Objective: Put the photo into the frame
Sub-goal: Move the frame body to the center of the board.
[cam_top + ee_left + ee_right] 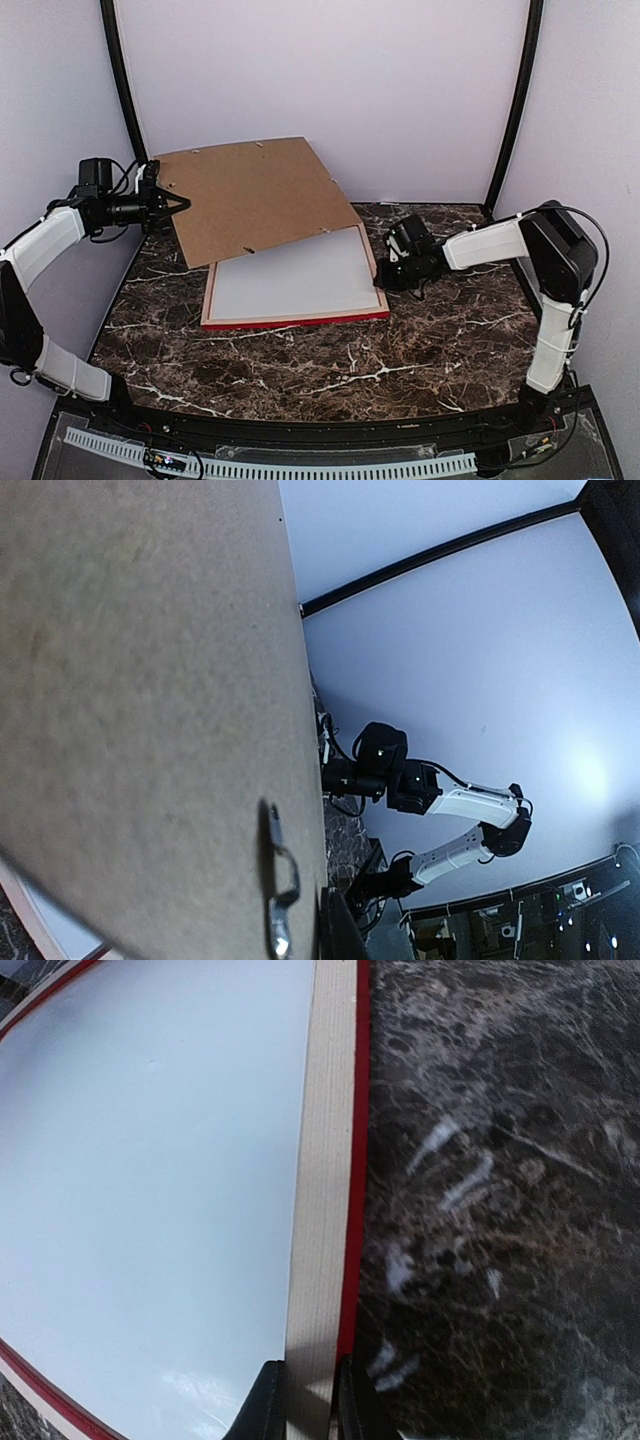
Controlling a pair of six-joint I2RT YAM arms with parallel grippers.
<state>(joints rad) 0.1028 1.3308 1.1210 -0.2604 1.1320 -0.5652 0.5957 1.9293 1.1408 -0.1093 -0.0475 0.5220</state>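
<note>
The frame [300, 320] lies face down on the marble table, red edge at the table and pale wood back up. A white sheet [290, 280] fills its opening; no printed autumn trees show, so I cannot tell whether it is the photo. My right gripper [383, 283] is shut on the frame's right rail [320, 1210], with one finger on either side of it [305, 1410]. My left gripper [178, 205] holds the left edge of the brown backing board [250, 195], which is tilted up over the frame's far part. One left finger [342, 935] shows beside the board [130, 700].
A metal hanger clip [278, 880] sits on the board's face. Black corner poles [122, 80] and purple walls enclose the table's back. The right arm [500, 240] reaches in low from the right. Marble table [330, 370] runs to the near edge.
</note>
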